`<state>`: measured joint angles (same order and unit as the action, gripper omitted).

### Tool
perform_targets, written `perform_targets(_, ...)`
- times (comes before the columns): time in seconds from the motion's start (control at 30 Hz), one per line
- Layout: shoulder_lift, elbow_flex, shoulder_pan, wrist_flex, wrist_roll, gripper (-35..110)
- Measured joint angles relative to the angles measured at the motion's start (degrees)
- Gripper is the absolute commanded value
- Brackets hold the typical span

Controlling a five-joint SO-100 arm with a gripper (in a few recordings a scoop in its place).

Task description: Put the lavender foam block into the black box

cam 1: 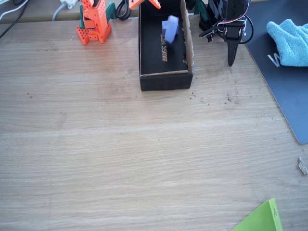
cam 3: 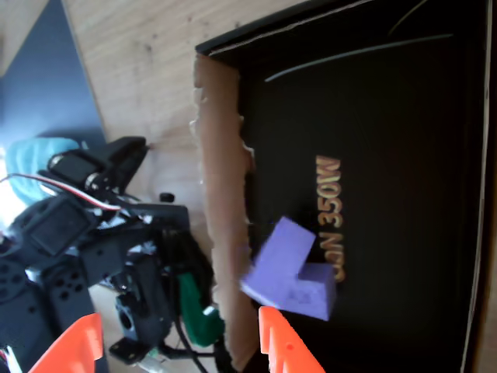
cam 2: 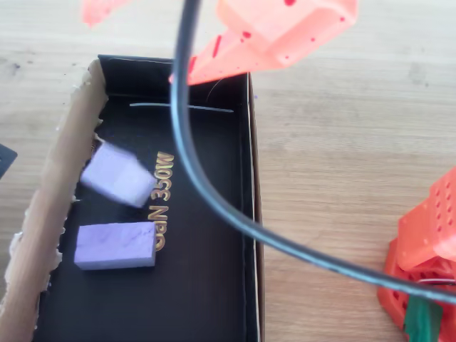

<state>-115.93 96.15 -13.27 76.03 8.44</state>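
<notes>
- My gripper (cam 3: 182,342) shows in the fixed view as two orange fingertips at the bottom edge, well apart with nothing between them: open and empty. The rest of each finger is cut off by the frame.
- In the overhead view my orange arm (cam 2: 274,32) hangs blurred over the far end of the black box (cam 2: 246,178), and in the wrist view a dark cable (cam 2: 187,135) crosses in front of the box floor.
- The lavender foam block (cam 2: 115,245) lies flat on the box floor against the torn brown cardboard edge (cam 2: 50,206), beside the gold lettering.
- A second lavender block (cam 2: 116,174) sits just above it, smeared by motion blur; I cannot tell whether it is resting or in the air.
- In the fixed view the two blocks merge into one lavender blot (cam 1: 170,28).
- The fixed view shows them overlapping, one half hiding the other.
</notes>
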Motion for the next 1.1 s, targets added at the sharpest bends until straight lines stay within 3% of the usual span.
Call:
perform_targets(0.13,-1.32,0.0,-1.05,0.18,0.26,12)
perform_targets(0.17,-2.29,0.0,-1.76,0.18,0.53,0)
perform_targets(0.27,-4.39,0.0,-5.27,1.23,4.22,0)
perform_targets(0.47,-11.6,3.08,-25.58,6.15,19.86,0)
perform_targets(0.63,-25.4,15.38,-50.71,6.15,30.67,0)
perform_targets(0.8,-37.53,25.58,-66.97,-0.62,23.38,0)
perform_targets(1.0,-55.81,37.44,-68.03,-4.57,18.63,0)
perform_targets(1.1,-56.6,41.48,-67.06,-6.42,16.61,0)
